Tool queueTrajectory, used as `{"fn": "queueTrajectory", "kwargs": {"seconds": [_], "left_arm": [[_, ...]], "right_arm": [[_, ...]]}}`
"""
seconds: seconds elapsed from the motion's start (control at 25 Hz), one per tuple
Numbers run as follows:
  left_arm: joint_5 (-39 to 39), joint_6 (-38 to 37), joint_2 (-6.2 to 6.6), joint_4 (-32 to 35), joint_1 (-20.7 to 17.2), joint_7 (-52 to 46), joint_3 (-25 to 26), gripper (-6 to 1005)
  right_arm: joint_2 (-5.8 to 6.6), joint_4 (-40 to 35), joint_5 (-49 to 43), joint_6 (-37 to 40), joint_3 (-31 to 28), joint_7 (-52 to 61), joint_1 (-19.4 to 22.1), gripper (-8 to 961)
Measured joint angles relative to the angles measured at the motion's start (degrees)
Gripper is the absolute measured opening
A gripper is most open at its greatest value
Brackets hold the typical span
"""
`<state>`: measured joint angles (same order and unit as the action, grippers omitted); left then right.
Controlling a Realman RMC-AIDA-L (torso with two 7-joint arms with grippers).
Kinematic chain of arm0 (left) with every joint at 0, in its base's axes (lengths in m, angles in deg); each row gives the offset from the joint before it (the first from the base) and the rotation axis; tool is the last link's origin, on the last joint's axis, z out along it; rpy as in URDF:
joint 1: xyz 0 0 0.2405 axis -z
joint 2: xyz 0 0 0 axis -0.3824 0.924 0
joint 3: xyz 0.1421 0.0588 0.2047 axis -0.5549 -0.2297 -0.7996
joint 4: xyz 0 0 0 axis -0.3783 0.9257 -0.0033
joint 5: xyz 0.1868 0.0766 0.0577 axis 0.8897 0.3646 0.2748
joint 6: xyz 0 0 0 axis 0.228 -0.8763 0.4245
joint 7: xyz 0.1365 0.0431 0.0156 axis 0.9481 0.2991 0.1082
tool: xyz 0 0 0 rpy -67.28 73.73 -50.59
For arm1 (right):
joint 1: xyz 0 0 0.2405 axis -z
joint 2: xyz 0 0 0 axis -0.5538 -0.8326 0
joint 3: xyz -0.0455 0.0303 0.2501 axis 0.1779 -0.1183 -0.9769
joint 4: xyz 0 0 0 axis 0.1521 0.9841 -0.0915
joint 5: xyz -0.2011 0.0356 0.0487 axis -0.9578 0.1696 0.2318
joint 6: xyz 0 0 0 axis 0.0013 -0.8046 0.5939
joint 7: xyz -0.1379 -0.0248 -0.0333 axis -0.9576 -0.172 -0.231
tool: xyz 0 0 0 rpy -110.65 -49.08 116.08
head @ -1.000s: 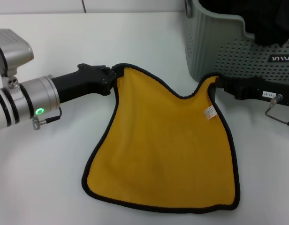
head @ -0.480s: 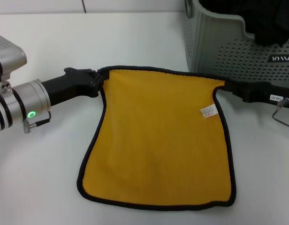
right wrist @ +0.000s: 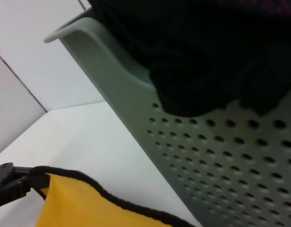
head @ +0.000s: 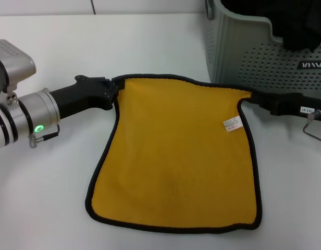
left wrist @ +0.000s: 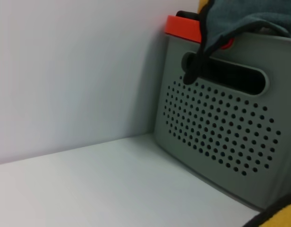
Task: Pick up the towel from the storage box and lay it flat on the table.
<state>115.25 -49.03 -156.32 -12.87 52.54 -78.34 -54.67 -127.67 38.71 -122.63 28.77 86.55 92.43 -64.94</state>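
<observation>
The towel (head: 176, 156) lies mustard-yellow side up on the white table (head: 98, 41), its black border and white tag (head: 232, 124) showing. My left gripper (head: 114, 91) is shut on its far left corner. My right gripper (head: 251, 98) is shut on its far right corner. The far edge runs straight between them. The storage box (head: 238, 52) stands at the back right, just behind the right gripper. In the left wrist view another cloth, teal-grey, hangs over the box's rim. The right wrist view shows the towel's edge (right wrist: 79, 205) and the left gripper (right wrist: 11, 187).
A plain black cloth (head: 301, 26) sits inside the box, also in the right wrist view (right wrist: 207, 61). The box carries a black label (head: 312, 65). A cable (head: 314, 130) trails from the right arm. Bare tabletop lies to the left and behind the towel.
The grippers have moved apart, pulling the towel's sagging far edge straight and spreading the cloth wider. In the last half second the left arm shifted only slightly.
</observation>
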Motion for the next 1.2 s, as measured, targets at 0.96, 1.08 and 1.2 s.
{"fn": "queueTrajectory", "kwargs": {"seconds": [0.96, 1.08, 1.2], "left_arm": [[-7.87, -1.03, -0.30, 2.26, -3.29, 0.15, 0.21, 533], [-9.71, -4.73, -0.28, 2.90, -4.90, 0.21, 0.21, 531], [-10.58, -10.52, -0.10, 2.93, -5.80, 1.15, 0.21, 530]], "right_arm": [[-0.07, -13.33, 0.57, 9.64, -6.89, 3.79, 12.33, 677], [0.16, -13.80, 0.65, 16.78, -9.64, 2.46, 12.50, 704], [0.41, -13.23, 0.69, 27.98, -13.68, -1.34, 12.05, 703]]}}
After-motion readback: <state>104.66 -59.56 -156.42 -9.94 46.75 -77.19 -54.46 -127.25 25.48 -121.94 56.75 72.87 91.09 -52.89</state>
